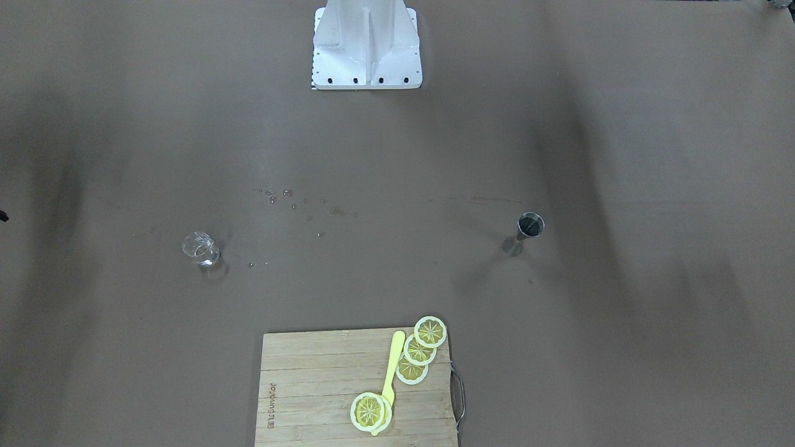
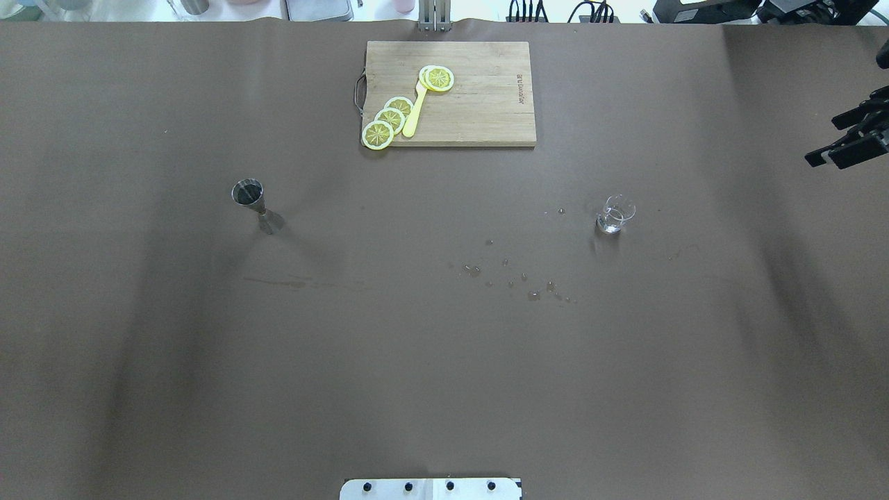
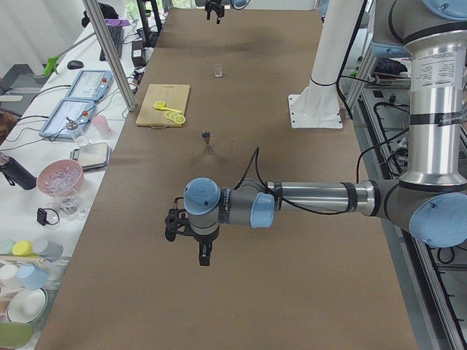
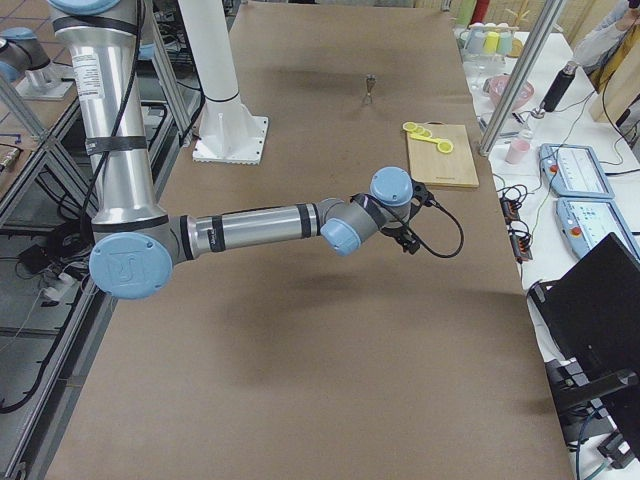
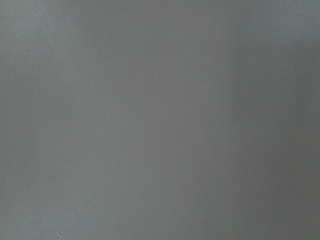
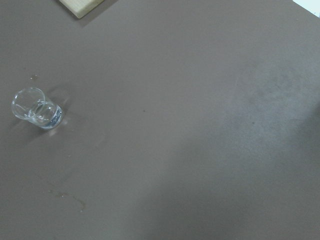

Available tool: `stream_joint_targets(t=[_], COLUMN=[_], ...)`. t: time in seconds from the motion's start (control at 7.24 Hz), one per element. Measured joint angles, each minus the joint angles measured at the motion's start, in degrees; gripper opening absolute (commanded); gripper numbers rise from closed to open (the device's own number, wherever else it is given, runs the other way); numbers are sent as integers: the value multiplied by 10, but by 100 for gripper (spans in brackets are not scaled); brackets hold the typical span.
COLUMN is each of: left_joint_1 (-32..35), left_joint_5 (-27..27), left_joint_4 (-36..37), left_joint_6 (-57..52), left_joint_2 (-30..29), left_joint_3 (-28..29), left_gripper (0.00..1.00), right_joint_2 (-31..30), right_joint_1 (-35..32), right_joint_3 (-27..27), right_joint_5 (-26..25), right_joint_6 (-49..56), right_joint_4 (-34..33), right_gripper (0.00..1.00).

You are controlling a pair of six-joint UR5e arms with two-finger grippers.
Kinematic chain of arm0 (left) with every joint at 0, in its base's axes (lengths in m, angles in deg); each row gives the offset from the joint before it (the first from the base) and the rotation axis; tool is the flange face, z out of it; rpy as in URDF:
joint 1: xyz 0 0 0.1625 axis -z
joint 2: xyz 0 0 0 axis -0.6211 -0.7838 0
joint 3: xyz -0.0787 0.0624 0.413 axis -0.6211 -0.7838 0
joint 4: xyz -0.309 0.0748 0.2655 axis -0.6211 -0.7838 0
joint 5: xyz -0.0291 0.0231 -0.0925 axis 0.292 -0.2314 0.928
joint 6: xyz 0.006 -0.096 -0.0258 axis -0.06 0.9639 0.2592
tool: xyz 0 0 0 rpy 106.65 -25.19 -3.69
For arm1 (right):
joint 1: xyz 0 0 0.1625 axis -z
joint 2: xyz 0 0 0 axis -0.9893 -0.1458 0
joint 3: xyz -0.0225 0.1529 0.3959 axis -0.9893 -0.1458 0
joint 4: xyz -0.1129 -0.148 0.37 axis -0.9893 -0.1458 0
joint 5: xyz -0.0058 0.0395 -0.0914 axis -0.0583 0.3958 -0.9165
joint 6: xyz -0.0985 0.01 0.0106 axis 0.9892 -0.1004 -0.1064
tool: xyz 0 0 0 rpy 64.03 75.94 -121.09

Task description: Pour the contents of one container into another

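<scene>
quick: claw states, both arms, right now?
Left claw: holding nothing; open or shut, cannot tell, it shows only in the side view.
Right claw: open, holding nothing.

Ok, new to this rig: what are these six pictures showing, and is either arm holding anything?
Two robot arms share a table. Two pictures look down on it, from behind the robot and from across; two look along it from its ends; two come from wrist cameras. On it stand a metal jigger and a small drinking glass, far apart, spilled drops between. A cutting board carries lemon slices and a yellow tool. The right end effector hangs open and empty at the table's edge. The left end effector holds nothing; open or shut, I cannot tell.
</scene>
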Motion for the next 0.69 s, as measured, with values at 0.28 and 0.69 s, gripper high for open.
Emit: stream_joint_targets(t=[0.28,0.69], left_joint_1=[0,-1], left_joint_5=[0,1], left_joint_4=[1,1], left_joint_6=[0,0], left_joint_2=[4,5], left_joint_3=[-8,-12], left_gripper=[99,99], right_joint_2=[-2,-3], right_joint_1=[37,86], right_joint_3=[-22,-64], right_joint_5=[-2,-7], right_joint_6=[-49,-60], right_joint_4=[98,233], right_gripper=[99,99])
